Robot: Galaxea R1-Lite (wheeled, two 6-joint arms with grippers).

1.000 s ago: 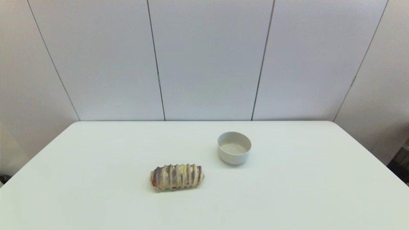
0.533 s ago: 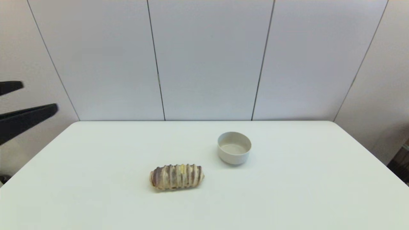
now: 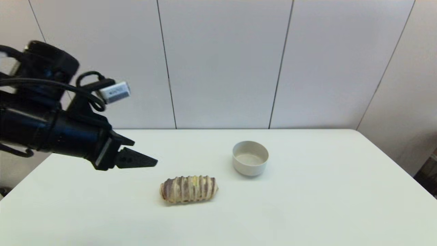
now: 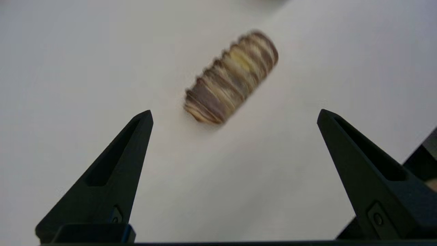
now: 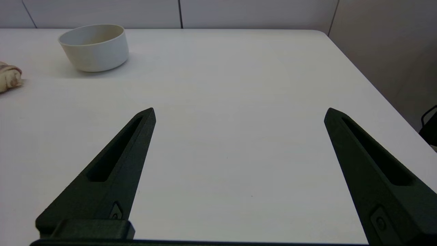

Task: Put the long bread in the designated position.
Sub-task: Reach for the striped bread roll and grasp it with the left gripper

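Since half a second ago my left arm has come far into the head view: before, only two dark finger tips showed at the left edge, and now the whole wrist with its cables hangs above the left part of the table [image 3: 307, 205]. The long bread [image 3: 188, 189] and the bowl [image 3: 250, 158] lie where they were.

From the head camera I see the left gripper [image 3: 150, 160] pointing to the right and a little downward, well above the table surface, to the left of the bread and apart from it. This view is from the side, so here I cannot judge the gap between the fingers. The left wrist camera gives it clearly: the left gripper [image 4: 235, 114] is spread wide and holds nothing, and the long bread [image 4: 232, 77] lies on the table ahead of it, between the lines of the two fingers, with its striped top up.

The right gripper [image 5: 240, 112] does not show in the head view. Its own camera shows it low over the right side of the table, also spread wide and empty, with the bowl [image 5: 94, 48] far ahead and one end of the bread [image 5: 9, 78] at the picture's border.

Around the bread the white surface is bare on all sides; the bowl stands near it, farther back and to the right, not touching. The rounded far right corner of the table [image 5: 317, 34] is well apart from both.
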